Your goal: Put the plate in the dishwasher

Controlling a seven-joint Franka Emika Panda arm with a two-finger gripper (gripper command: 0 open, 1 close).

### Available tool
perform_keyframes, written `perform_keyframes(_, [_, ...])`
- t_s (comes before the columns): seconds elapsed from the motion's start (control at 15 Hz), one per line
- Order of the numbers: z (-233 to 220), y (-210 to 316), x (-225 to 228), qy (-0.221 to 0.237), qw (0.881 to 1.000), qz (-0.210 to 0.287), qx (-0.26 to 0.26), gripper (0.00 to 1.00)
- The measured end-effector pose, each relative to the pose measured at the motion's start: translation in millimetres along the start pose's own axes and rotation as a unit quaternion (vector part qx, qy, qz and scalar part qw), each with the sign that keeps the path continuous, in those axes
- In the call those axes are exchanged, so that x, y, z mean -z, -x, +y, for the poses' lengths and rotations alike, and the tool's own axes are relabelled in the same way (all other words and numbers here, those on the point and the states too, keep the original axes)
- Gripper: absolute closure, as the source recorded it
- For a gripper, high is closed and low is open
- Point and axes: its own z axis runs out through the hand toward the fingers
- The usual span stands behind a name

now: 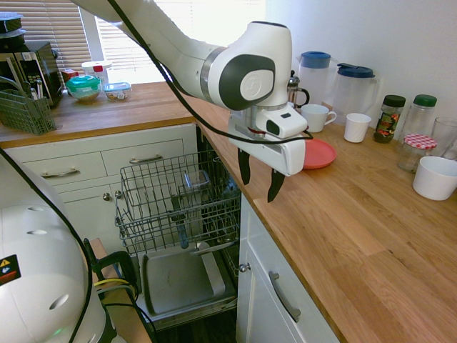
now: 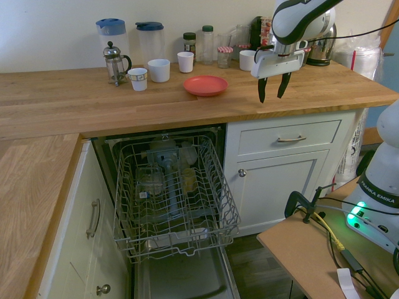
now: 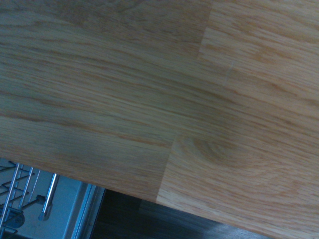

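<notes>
Bright daylight from a slatted white window blind [image 1: 128,61], evenly lit elsewhere
The blind's panes glare to white in the first exterior view; both exterior views look fairly sharp. The wrist view is dimmer, slightly soft, with a broad faint shadow over the light-brown wooden worktop [image 3: 124,99].

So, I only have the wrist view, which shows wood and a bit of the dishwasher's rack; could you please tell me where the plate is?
Observer: The plate lies flat on the worktop, in front of a white cup.

Operator: Thank you. Could you tell me whether the fingers are open?

Observer: Yes, the fingers are spread apart, with nothing between them.

Operator: And would you say the upper rack is ready to load?

Observer: It looks reachable: the upper rack is pulled out from under the worktop.
</notes>
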Motion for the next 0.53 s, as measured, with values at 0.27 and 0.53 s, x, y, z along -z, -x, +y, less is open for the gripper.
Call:
perform_keyframes(0.27, [-5.7,-4.6,6.8,-0.012,1.000,0.010,-0.006,0.00])
perform_keyframes(0.53, [-40.5,-30.4,31.8,-0.048,0.998,0.009,-0.031,0.00])
